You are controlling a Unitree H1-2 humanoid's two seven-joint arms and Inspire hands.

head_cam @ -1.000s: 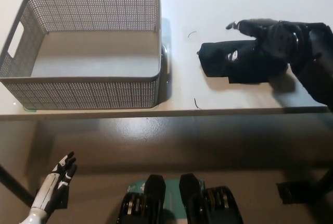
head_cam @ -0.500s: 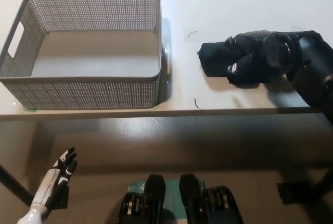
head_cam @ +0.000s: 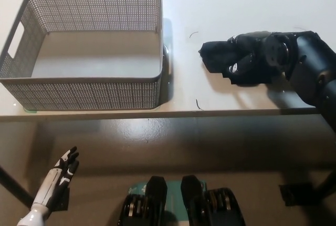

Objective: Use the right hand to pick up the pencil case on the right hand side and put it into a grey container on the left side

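- Pencil case [head_cam: 216, 56], black, lies on the white table [head_cam: 236, 5] at the right, well apart from the grey container [head_cam: 84, 95] at the left.
- Right hand [head_cam: 252, 58] covers its right half, fingers open over it, not yet clamped for a lift (black on black blurs the exact contact).
- Grip would sit toward one end, so the free left end may droop, I judge.
- Container is empty, its near-side wall standing between case and floor; the carry must clear that rim.
- Left hand [head_cam: 58, 176] rests low at lower left, fingers apart, holding nothing.
- Nothing else blocks the way.
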